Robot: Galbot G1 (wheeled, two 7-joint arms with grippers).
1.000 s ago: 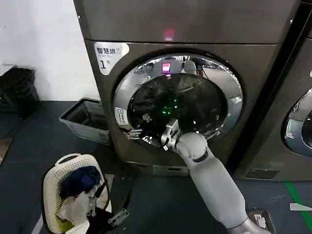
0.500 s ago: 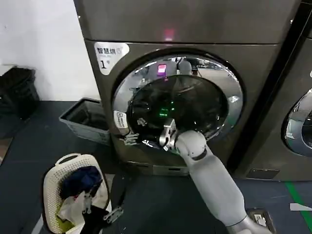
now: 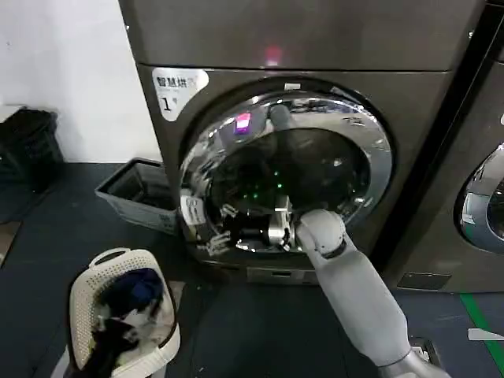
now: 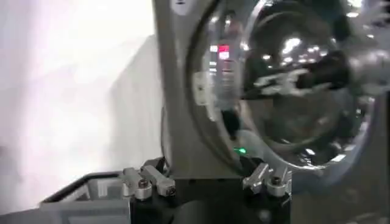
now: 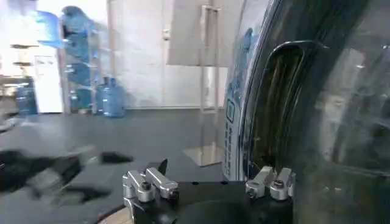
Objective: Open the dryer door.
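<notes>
A laundry room or laundrette. The dryer (image 3: 299, 134), a large dark front-loading machine labelled "1", stands beside a neighbouring machine (image 3: 480, 197) with a similar chrome-rimmed door. On the dark floor near it lie a white laundry basket (image 3: 118, 315) holding clothes and a grey plastic bin (image 3: 138, 193); blue water bottles (image 5: 91, 97) stand against a far wall.

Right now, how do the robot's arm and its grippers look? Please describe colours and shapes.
The right arm is a smooth, light grey tube ending in a rounded, ball-like wrist joint. The right gripper is silvery metal. In the right wrist view, it has a black base carrying two silver metal finger mounts with dark screws. The left gripper has the same build: black base, two silver screwed brackets. No cables or markings are visible.
</notes>
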